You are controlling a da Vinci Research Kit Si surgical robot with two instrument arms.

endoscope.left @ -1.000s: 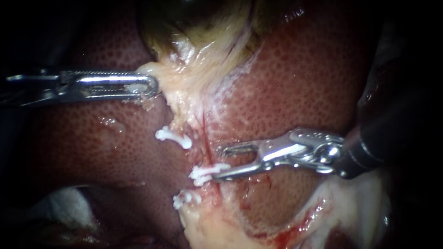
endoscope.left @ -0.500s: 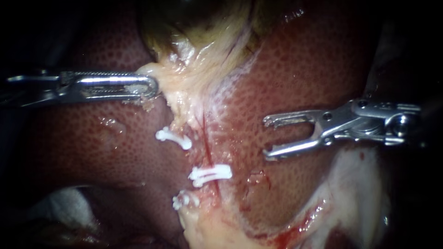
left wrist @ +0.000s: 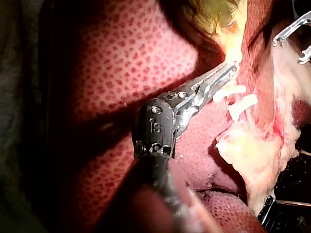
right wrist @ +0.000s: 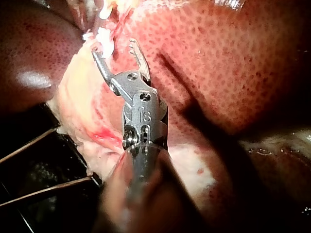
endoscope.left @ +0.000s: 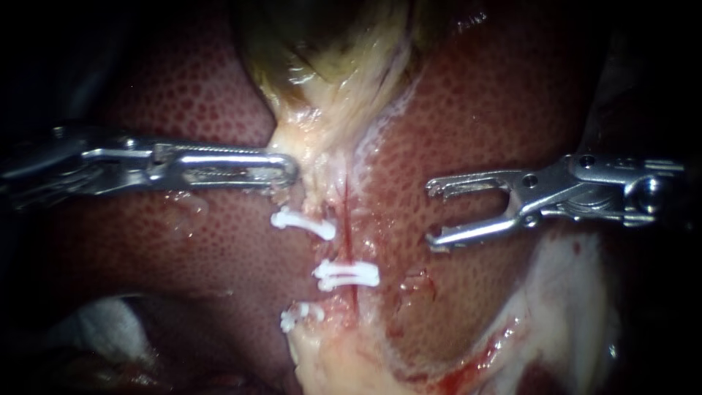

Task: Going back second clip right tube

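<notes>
My right instrument (endoscope.left: 433, 211) stands over the liver (endoscope.left: 475, 95) to the right of the tubes, its jaws open and empty, as the right wrist view (right wrist: 114, 47) also shows. Three white clips sit on the pale stalk below the gallbladder (endoscope.left: 329, 51): an upper clip (endoscope.left: 303, 223), a middle clip (endoscope.left: 347, 275) across the thin red tube (endoscope.left: 345, 234), and a lower clip (endoscope.left: 300, 316). From the left, my left instrument (endoscope.left: 289, 170) is shut on the pale tissue (endoscope.left: 318, 157) just above the upper clip; its jaws (left wrist: 227, 73) lie together there.
Dark red liver surrounds the stalk on both sides. Pale fatty tissue (endoscope.left: 556, 307) with a bloody edge lies at the lower right, under my right instrument. White gauze (endoscope.left: 102, 322) shows dimly at the lower left. The view's edges are dark.
My right instrument left the middle clip on the tube and drew back to the right, jaws open. My left instrument shifted right, carrying the pale tissue and upper clips with it.
</notes>
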